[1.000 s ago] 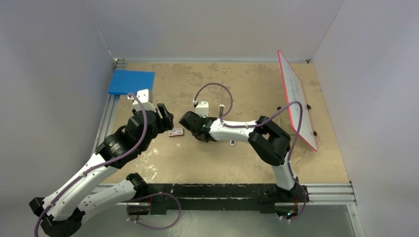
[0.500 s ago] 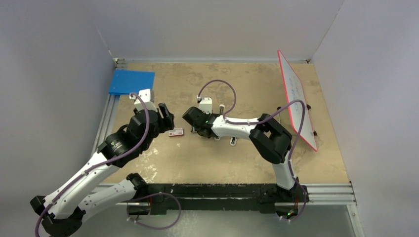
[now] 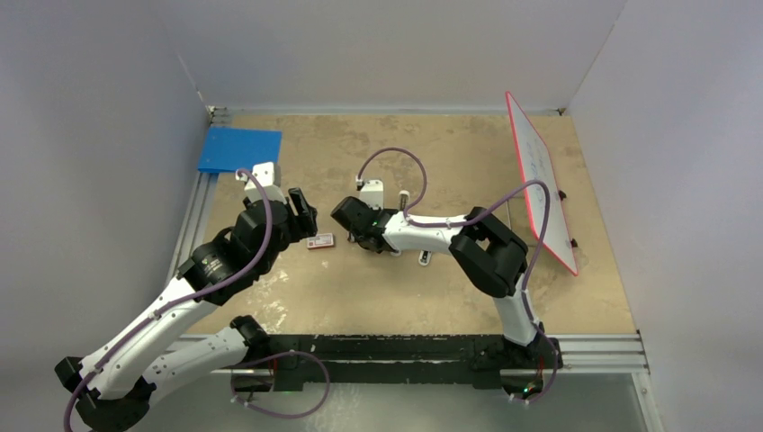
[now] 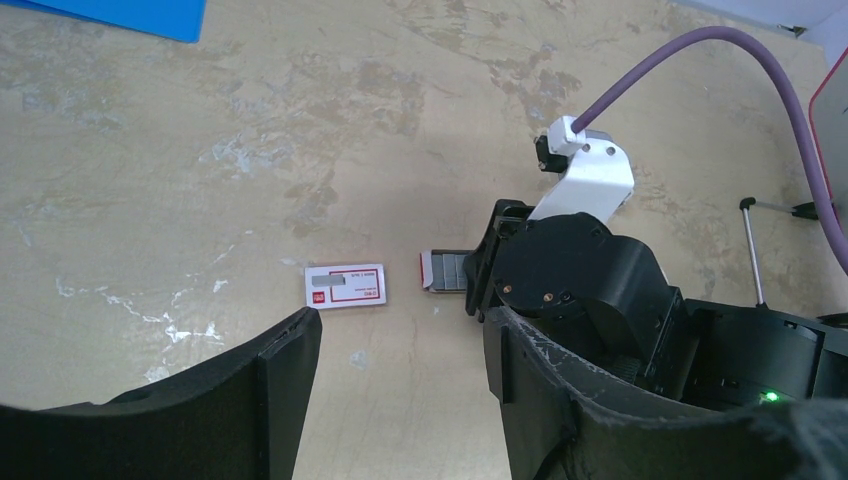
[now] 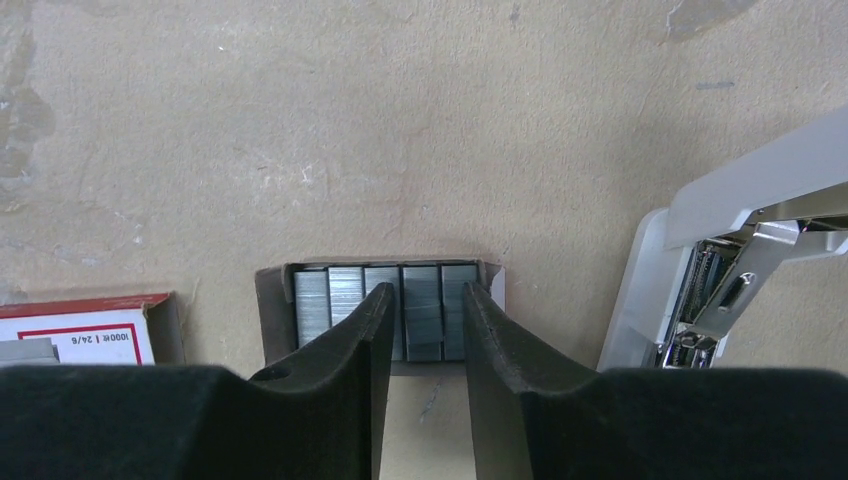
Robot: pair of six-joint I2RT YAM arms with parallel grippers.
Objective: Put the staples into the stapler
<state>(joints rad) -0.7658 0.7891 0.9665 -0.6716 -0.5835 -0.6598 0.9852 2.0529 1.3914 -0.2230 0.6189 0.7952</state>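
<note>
While the left gripper [image 4: 400, 330] stands wide, empty, the right gripper [image 5: 425, 295] sits narrow astride one strip of the staples [image 5: 345, 300]; grip unconfirmed. The stapler [image 5: 650, 280] lies open alongside.

Robot lab cell: white partition walls [image 3: 405, 45], aluminium rails [image 3: 594, 346] edging the table [image 3: 432, 301].

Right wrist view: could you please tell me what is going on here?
The right end effector straddles one strip in the tray of staples, though whether it is pinching the strip is unclear. The stapler lies open just beside the tray, not yet loaded. The left end effector hovers open near the red-and-white box, holding nothing.
</note>
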